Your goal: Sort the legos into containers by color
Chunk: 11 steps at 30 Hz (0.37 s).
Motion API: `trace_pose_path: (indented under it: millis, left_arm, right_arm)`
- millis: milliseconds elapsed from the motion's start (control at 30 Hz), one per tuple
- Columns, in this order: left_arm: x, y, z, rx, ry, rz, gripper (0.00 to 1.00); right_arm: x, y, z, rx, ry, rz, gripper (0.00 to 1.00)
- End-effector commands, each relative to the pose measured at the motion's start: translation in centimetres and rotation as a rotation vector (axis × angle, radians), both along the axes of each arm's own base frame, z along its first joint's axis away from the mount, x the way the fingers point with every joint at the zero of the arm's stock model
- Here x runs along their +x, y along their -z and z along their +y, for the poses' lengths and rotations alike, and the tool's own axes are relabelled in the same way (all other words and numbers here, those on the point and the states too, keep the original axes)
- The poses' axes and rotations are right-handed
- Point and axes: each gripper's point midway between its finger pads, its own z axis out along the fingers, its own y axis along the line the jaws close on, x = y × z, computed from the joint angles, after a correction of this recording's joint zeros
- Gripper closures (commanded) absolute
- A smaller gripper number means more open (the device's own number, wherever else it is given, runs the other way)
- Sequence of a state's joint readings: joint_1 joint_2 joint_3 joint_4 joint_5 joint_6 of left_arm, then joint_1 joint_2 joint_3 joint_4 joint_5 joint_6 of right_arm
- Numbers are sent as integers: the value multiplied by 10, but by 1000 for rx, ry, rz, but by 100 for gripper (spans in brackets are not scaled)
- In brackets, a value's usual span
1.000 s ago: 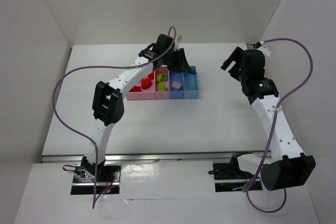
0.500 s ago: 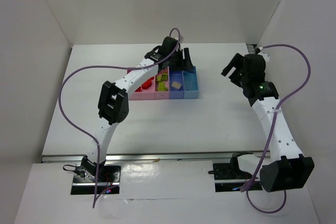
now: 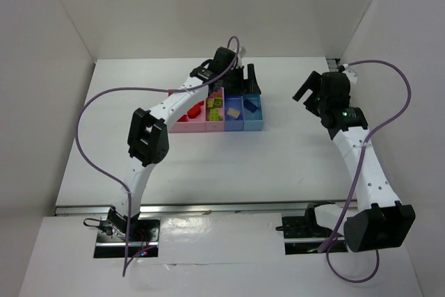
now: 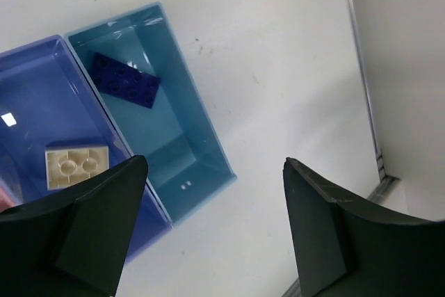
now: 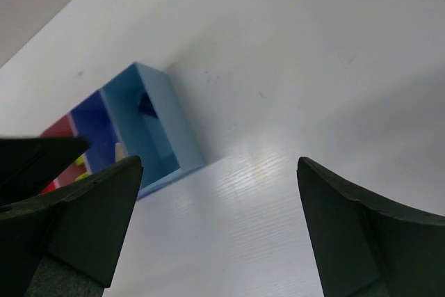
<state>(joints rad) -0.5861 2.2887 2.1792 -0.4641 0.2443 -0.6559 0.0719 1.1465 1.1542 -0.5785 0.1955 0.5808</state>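
Seemingly the blue brick (image 4: 125,80) is placed: it lies flat, studs up, on the floor of the light blue bin (image 4: 182,145), in the upper left of the left wrist view, touching no finger. Its long axis runs diagonally from upper left to lower right across the bin's width, not along the walls. Our left gripper (image 4: 214,165) hangs at the bin's far end with its jaws spread wide and nothing between them. The right gripper (image 5: 219,165), well apart at the right of the overhead frame, is likewise spread and empty, looking toward the row of bins. Beside the blue one, the periwinkle bin (image 4: 49,102) holds a cream brick (image 4: 76,166); overhead, the green bricks (image 3: 214,105) and red bricks (image 3: 191,111) sit in the pink bins (image 3: 182,127). We spot no brick out on the table (image 3: 208,165), so we judge the sorting close to finished. Next we would lift the left arm straight up, clear of the rims, before any sideways swing.
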Motion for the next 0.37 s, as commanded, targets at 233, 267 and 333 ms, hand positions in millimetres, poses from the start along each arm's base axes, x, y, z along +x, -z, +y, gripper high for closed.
trace_pose_path:
  millis: [233, 267, 333]
  left_arm:
    - [-83, -106, 99, 64, 3, -197, 9]
    - [-88, -105, 108, 67, -8, -194, 9]
    - [-100, -116, 129, 63, -38, -214, 9]
  right_arm:
    - [-2, 15, -54, -154, 259, 136, 0]
    - [-2, 16, -51, -155, 239, 141, 2]
    - [-4, 16, -49, -152, 220, 111, 2]
